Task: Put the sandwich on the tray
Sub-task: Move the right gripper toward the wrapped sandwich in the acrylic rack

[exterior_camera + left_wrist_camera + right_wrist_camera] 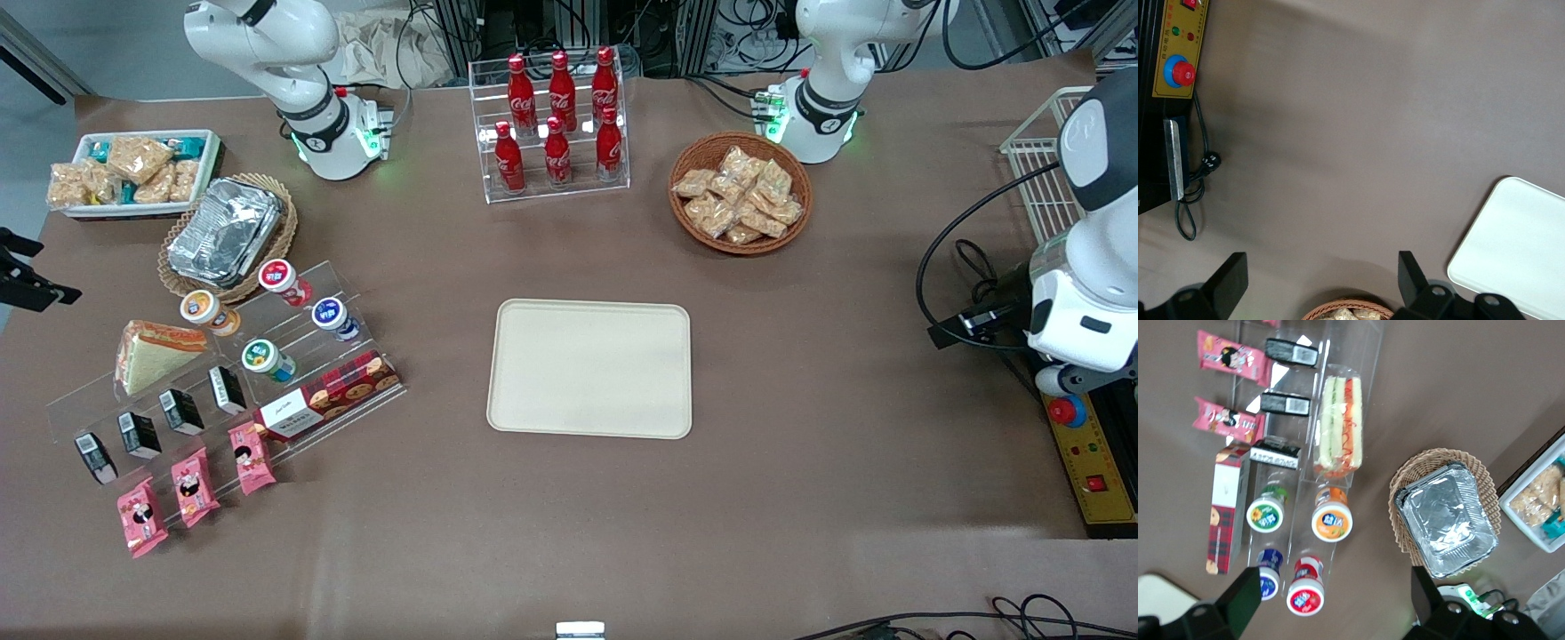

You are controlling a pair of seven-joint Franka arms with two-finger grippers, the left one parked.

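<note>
The plastic-wrapped triangular sandwich [153, 353] is seen lying on a clear acrylic stepped rack [233, 373]. The cream-beige rectangular tray [590, 368] is set well apart at mid-table. The right arm's gripper [1331, 603] is held above the rack, fingers [1241, 600] spread wide, nothing gripped.

We see a brown table [800, 498] carrying the tray [590, 369], a clear stepped rack [356, 307] holding the sandwich [151, 354], and a cola rack [553, 124]; the gripper [1331, 600] hangs above, fingers apart.
</note>
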